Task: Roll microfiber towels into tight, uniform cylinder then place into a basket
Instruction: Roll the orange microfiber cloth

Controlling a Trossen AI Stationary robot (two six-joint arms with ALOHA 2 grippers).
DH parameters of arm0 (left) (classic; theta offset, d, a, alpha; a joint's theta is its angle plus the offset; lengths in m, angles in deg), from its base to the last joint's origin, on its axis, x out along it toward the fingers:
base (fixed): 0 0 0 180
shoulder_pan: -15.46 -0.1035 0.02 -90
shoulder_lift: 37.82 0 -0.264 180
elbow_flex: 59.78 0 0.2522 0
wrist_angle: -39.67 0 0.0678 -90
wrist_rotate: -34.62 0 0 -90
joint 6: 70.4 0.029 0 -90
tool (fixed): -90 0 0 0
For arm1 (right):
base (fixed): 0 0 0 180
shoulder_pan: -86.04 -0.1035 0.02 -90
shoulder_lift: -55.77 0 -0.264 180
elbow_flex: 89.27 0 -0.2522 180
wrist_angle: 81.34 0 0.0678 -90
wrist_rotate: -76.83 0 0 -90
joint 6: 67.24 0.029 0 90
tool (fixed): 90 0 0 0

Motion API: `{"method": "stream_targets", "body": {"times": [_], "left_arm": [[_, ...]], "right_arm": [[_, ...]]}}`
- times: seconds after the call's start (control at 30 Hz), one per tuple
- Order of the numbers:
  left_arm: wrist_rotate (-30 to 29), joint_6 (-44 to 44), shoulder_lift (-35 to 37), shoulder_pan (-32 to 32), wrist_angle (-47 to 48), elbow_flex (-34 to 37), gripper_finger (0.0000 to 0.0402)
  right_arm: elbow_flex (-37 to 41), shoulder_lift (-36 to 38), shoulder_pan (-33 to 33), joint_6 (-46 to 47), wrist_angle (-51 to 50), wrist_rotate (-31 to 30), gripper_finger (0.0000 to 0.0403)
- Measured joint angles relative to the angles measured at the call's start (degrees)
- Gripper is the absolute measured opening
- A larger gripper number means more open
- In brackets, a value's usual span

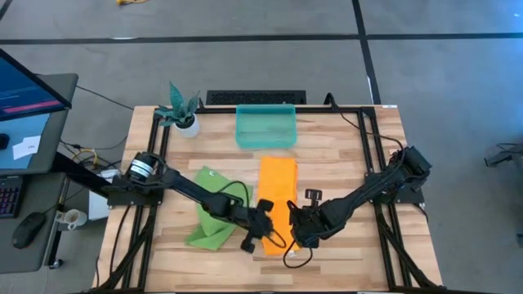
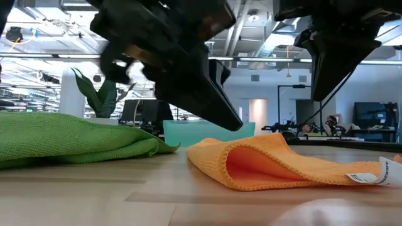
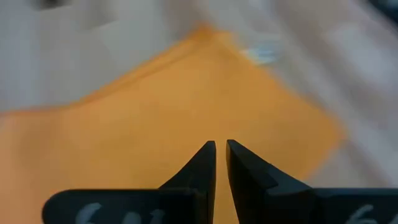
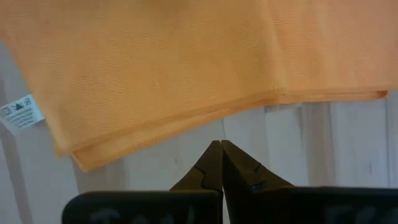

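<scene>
orange towel [image 4: 186, 68] has a small white tag [image 4: 20, 111], print unreadable; left gripper [image 3: 221, 152] nearly closed, right gripper [image 4: 221, 152] closed, both empty.

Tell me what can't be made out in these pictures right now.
- Near end of the folded orange-yellow cloth towel: high view, covered by both arms.
- Shallow translucent teal plastic bin: low view, partly hidden behind the towel and a dark arm.
- White care tag: right wrist view, print too small to read.
- Lime green cloth towel: low view, cut off by the edge.
</scene>
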Motion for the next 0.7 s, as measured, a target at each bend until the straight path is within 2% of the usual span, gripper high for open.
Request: {"method": "stream_targets", "body": {"times": [0.07, 0.13, 0.2, 0.37, 0.7], "left_arm": [[3.31, 0.32, -0.69, 0.29, -0.65, -0.51, 0.0031], [3.96, 0.31, -0.75, 0.42, 0.27, -0.33, 0.0031], [3.76, 0.09, -0.8, 0.24, 1.1, -0.33, 0.0031], [2.98, -7.24, -0.92, 1.0, 6.36, -0.28, 0.0031], [1.07, -7.49, -3.16, 5.2, 8.11, -0.53, 0.0031]], "right_arm": [[0.0, 0.0, 0.0, 0.02, -0.28, -0.1, 0.0022], [0.0, 0.0, -0.02, 0.02, -0.21, -0.1, 0.0022], [0.0, 0.0, -0.02, 0.1, -0.19, -0.08, 0.0022], [0.0, 0.0, -0.02, 1.07, -0.19, -0.06, 0.0022], [0.0, 0.0, 0.02, 1.11, 0.63, 0.03, 0.0022]]}}
